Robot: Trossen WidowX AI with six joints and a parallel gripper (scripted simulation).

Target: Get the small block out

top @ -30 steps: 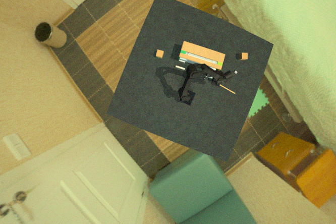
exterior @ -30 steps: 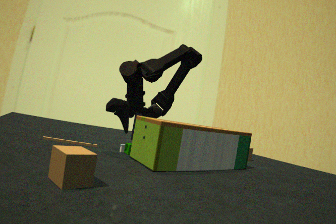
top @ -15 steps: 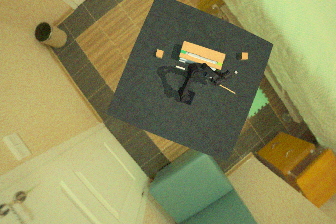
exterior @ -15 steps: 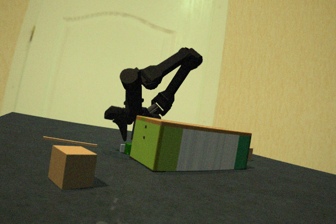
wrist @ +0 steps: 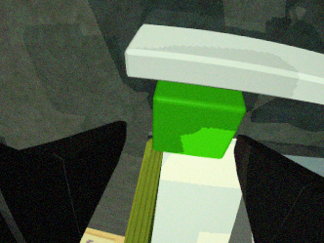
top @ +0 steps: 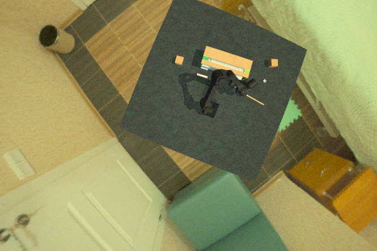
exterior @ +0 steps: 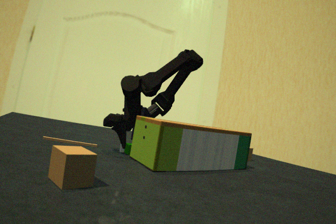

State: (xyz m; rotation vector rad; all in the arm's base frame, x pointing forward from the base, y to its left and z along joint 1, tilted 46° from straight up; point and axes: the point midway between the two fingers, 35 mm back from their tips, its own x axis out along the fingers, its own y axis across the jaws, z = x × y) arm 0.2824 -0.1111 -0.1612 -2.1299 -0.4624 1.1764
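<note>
The green block is outside the box, just past the box's lime end. In the wrist view it lies at the end of a pale ramp-like strip, against a white raised bar. My gripper is open, pointing down, with one finger on each side of the block as seen from the wrist; no grip on it shows. In the exterior view one fingertip is low beside the block. How near the fingertips are to the table is unclear. The arm largely hides this spot in the top view.
The box's lime wall edge runs close to the block. A thin wooden rod and a small white cube lie nearby. Wooden cubes stand beyond both box ends, the other at far left. A white bar lies before the box.
</note>
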